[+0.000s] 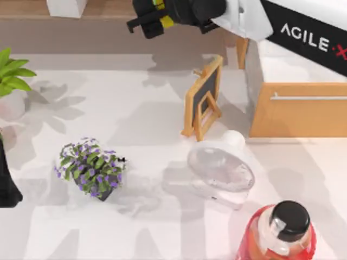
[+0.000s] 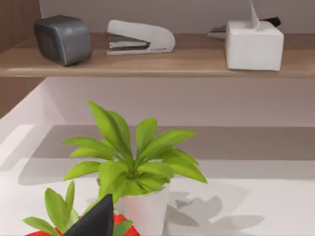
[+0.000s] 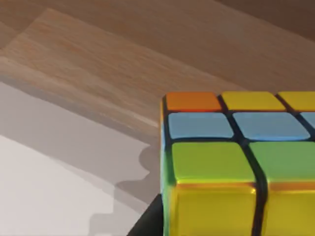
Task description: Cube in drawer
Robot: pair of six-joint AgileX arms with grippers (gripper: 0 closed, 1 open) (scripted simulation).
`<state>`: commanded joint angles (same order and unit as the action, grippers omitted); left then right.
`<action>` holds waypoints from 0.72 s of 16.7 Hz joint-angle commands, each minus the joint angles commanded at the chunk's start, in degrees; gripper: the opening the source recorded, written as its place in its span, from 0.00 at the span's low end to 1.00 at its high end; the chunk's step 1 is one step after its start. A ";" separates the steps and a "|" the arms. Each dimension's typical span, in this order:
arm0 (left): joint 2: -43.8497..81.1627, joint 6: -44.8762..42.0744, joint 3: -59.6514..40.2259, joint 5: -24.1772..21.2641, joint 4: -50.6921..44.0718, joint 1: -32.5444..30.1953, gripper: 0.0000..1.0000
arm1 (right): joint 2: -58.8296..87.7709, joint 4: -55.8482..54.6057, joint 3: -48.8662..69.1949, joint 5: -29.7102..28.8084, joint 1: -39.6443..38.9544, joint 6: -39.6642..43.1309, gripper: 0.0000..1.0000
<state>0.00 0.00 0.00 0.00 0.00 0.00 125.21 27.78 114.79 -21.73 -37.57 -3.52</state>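
Roughly, left to right: my left arm sat parked at the table's left edge, its gripper (image 2: 96, 219) just a dark tip near a potted plant (image 2: 133, 167); fingers' state I couldn't tell. My right gripper (image 1: 149, 21) hung over the brown shelf (image 1: 108, 8) at the back, clenched on the cube (image 3: 236, 162), which sat right against the wrist camera. The drawer (image 1: 298, 116) lay open to the gripper's right, handle (image 1: 309, 98) running left-right, white interior behind it. Judgement: the carry goes rightward and slightly toward the table front, then down into the interior.
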 joint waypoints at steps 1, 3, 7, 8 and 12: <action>0.00 0.00 0.00 0.00 0.00 0.00 1.00 | -1.14 5.21 0.64 1.87 0.94 -0.34 0.00; 0.00 0.00 0.00 0.00 0.00 0.00 1.00 | -2.85 15.11 2.17 5.37 3.46 -1.05 0.00; 0.00 0.00 0.00 0.00 0.00 0.00 1.00 | -3.58 31.83 6.07 11.10 10.96 -2.50 0.00; 0.00 0.00 0.00 0.00 0.00 0.00 1.00 | -3.06 35.13 7.19 12.22 13.35 -2.84 0.00; 0.00 0.00 0.00 0.00 0.00 0.00 1.00 | 1.84 44.95 11.32 15.88 22.77 -4.10 0.00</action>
<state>0.00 0.00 0.00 0.00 0.00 0.00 127.05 72.73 126.11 -5.85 -14.80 -7.61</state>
